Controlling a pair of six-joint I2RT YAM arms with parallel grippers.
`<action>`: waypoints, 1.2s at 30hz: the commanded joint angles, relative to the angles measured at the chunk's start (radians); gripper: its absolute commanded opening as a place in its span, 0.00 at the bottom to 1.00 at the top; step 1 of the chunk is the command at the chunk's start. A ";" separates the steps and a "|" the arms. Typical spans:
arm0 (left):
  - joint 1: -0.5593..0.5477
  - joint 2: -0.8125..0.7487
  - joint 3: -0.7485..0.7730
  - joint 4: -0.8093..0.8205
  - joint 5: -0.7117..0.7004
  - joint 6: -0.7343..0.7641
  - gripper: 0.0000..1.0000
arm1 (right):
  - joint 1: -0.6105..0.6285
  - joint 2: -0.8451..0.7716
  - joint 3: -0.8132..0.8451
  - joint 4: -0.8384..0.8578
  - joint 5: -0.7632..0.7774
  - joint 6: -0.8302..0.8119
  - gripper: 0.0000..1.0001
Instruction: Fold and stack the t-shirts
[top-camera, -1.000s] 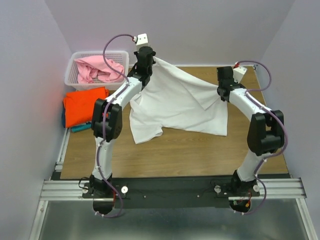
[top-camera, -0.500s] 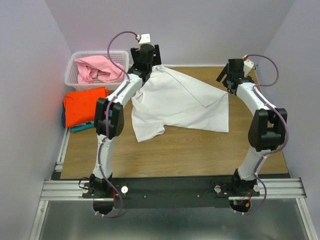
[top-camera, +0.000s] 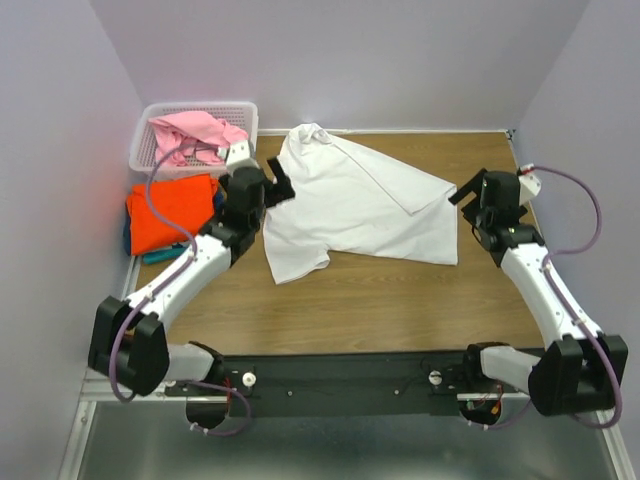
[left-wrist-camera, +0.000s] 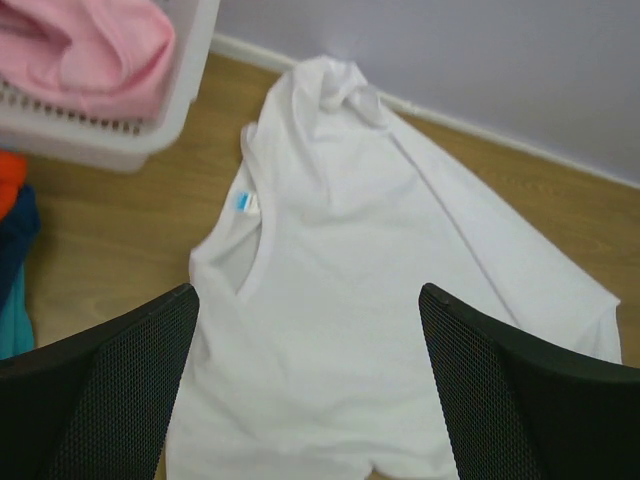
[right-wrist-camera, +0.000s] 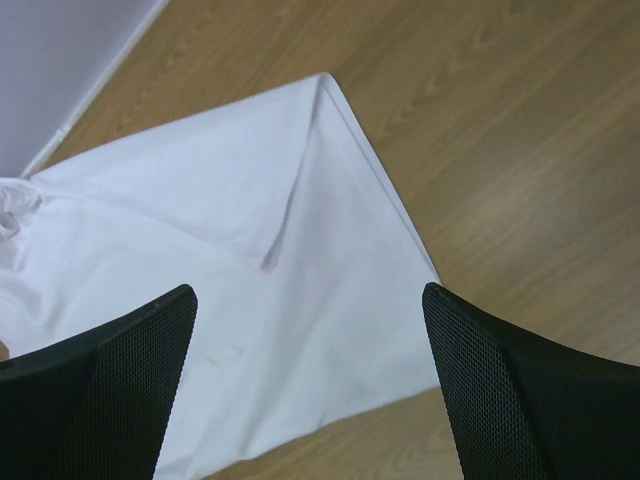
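A white t-shirt lies spread and partly folded on the wooden table, its collar towards the left side. My left gripper hovers open by the shirt's left edge, nothing between its fingers; its wrist view shows the white t-shirt below the left gripper. My right gripper stands open at the shirt's right corner, empty, with the white t-shirt under the right gripper. A pink t-shirt lies crumpled in the basket. A folded orange t-shirt rests on a teal one at the left.
A white lattice basket stands at the back left corner against the wall. Purple walls close in the table at the back and on both sides. Bare wood lies in front of the white shirt.
Both grippers have opened and let go of the white t-shirt, which has dropped flat onto the table. Both arms have drawn back towards the near side.
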 joint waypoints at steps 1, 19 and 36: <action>-0.071 -0.139 -0.219 -0.009 0.009 -0.156 0.98 | -0.001 -0.142 -0.115 -0.011 0.009 0.113 1.00; -0.216 -0.228 -0.513 -0.193 0.055 -0.341 0.98 | -0.002 -0.207 -0.233 0.001 -0.018 0.087 1.00; -0.228 -0.072 -0.481 -0.239 0.074 -0.374 0.76 | -0.002 -0.192 -0.241 0.003 0.001 0.070 1.00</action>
